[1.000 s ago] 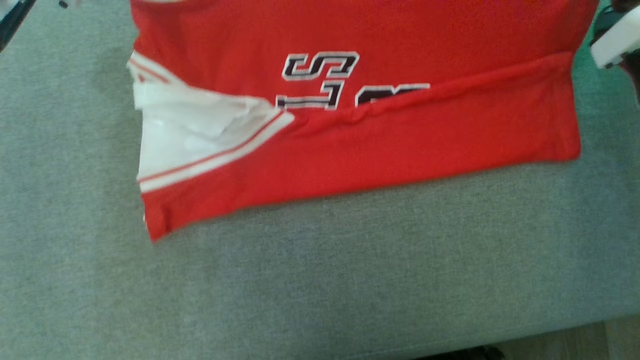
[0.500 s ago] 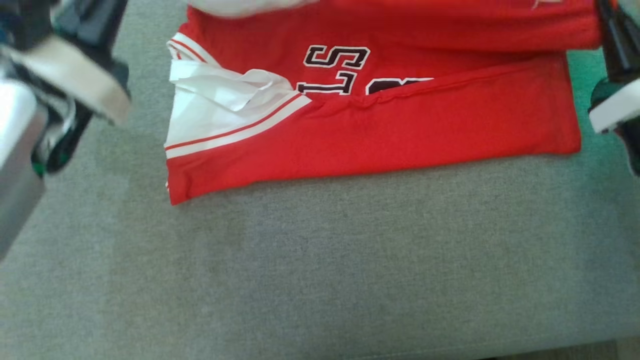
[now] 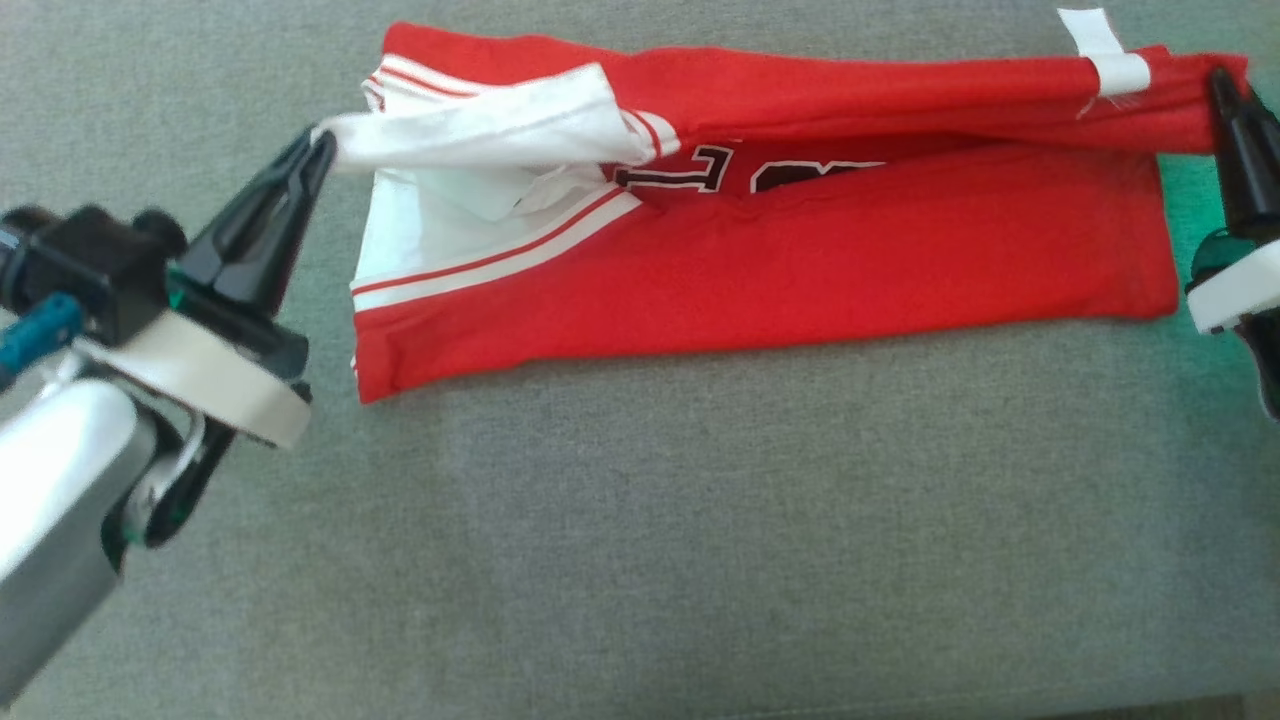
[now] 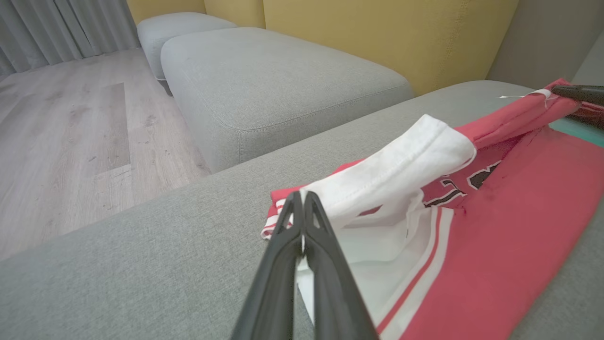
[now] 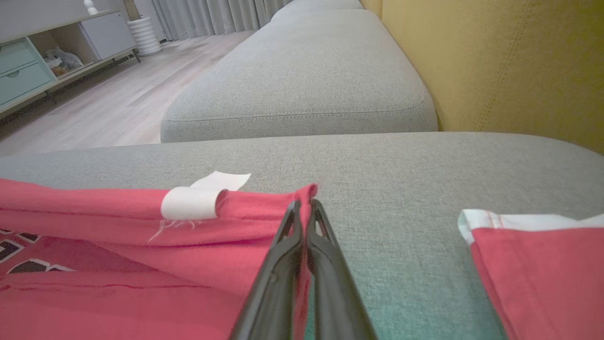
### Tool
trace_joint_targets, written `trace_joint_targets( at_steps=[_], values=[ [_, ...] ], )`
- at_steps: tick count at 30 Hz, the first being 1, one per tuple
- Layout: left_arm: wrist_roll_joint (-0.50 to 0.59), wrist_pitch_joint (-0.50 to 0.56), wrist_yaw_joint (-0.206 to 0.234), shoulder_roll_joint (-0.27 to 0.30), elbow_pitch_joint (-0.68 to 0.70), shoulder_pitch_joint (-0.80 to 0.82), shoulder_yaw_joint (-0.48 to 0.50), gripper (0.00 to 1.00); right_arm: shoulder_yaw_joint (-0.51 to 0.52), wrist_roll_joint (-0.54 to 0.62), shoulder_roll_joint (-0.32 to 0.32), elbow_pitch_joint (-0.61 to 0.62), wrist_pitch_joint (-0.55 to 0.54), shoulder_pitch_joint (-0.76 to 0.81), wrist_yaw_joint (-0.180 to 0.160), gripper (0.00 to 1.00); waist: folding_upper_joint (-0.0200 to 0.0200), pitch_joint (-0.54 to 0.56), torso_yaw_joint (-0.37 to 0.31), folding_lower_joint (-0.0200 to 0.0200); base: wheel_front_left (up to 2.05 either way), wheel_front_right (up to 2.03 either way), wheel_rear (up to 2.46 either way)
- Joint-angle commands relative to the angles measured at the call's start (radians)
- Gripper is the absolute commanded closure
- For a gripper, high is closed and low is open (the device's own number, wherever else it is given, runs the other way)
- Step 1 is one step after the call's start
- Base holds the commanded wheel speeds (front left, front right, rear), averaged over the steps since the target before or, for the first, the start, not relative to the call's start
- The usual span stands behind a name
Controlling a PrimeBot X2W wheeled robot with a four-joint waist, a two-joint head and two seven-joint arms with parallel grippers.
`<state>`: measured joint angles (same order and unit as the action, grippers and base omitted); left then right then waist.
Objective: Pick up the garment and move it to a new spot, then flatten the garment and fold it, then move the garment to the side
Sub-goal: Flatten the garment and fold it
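- The left gripper (image 3: pixel 322 147) points up and to the right in the head view, its two dark fingers pressed together and pinching a white fold of the garment (image 3: pixel 800 270) at their tips
- Behind it, a white wrist band (image 3: pixel 200 385) and a silver forearm (image 3: pixel 50 490) slope away toward the lower left
- The right gripper (image 3: pixel 1220 85) points almost straight up, its fingers closed on a red edge of the garment
- Behind its fingers sits a white wrist piece (image 3: pixel 1235 290)
- The two grippers are well apart, tips at opposite ends of the garment
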<state>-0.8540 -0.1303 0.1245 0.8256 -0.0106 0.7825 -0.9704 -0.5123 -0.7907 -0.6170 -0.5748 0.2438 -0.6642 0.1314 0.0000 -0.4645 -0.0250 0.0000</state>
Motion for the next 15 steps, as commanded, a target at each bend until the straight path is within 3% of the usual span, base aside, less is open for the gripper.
trace_joint_targets(
  at_steps=[1,4,5,6,7,8,9,15],
  values=[
    [0.0,-0.018,0.023,0.061,0.042,0.001,0.047,1.0,0.023,0.01,-0.02,0.019,0.015,0.048,-0.001,1.0,0.0,0.001,0.004,0.0,0.0,0.0,0.0],
    [0.002,-0.028,0.041,0.06,0.061,-0.025,0.04,1.0,0.045,0.017,-0.007,0.02,0.016,0.071,-0.001,1.0,0.0,0.002,0.007,0.0,0.0,0.0,0.0],
    [0.0,-0.032,0.047,0.057,0.066,-0.037,0.036,0.87,0.055,0.018,-0.001,0.02,0.017,0.083,-0.001,0.81,0.0,0.002,0.009,0.0,0.0,0.0,0.0],
    [-0.006,-0.036,0.05,0.052,0.067,-0.049,0.033,0.8,0.063,0.02,0.005,0.021,0.017,0.096,-0.001,0.54,0.0,0.003,0.011,0.0,0.0,0.0,0.0],
    [-0.009,-0.04,0.054,0.046,0.063,-0.059,0.029,0.71,0.074,0.021,0.01,0.023,0.017,0.109,-0.001,0.0,0.0,0.004,0.013,0.0,0.0,0.0,0.0],
    [-0.006,-0.045,0.056,0.04,0.056,-0.067,0.024,0.54,0.096,0.022,0.016,0.026,0.017,0.12,-0.001,0.0,0.0,0.005,0.015,0.0,0.0,0.0,0.0],
    [-0.007,-0.052,0.058,0.03,0.046,-0.074,0.021,0.0,0.117,0.027,0.021,0.033,0.017,0.136,-0.001,0.0,0.0,0.008,0.018,0.0,0.0,0.0,0.0],
    [0.008,-0.118,0.107,-0.071,-0.015,-0.13,0.044,0.0,0.273,0.095,0.07,0.123,0.018,0.289,-0.001,0.0,0.0,0.043,0.032,0.0,0.0,0.0,0.0]
  ],
)
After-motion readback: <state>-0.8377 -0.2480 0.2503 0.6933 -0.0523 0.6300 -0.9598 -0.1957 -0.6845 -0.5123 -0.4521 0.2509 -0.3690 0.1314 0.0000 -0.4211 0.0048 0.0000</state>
